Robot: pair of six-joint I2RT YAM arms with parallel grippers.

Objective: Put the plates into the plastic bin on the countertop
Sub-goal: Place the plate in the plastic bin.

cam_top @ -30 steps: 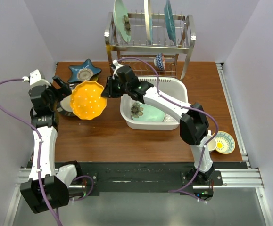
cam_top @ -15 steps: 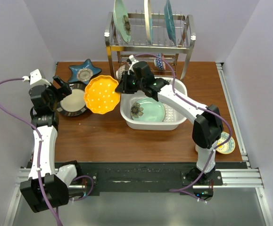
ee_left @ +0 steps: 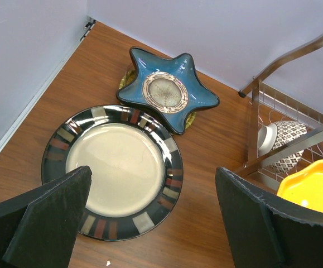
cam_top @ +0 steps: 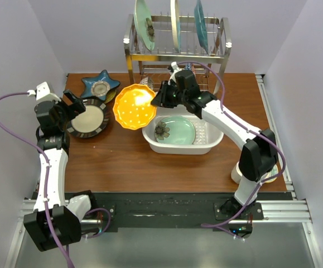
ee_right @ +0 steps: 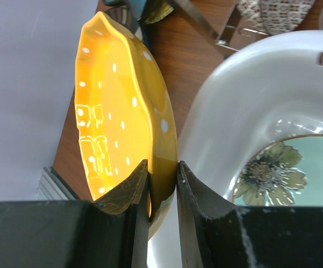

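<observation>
Now one orange plate (cam_top: 134, 106) in right tool (ee_right: 162, 170); one green plate (cam_top: 178, 129) in bin (cam_top: 206, 146); left tool (ee_left: 153, 178) wide

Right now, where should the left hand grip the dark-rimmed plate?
Probably the rim nearest the left hand, approached from that side at a slant: the dark-rimmed plate lies flat on the countertop, so only its edge is pinchable, and the star plate crowds its far rim.
</observation>
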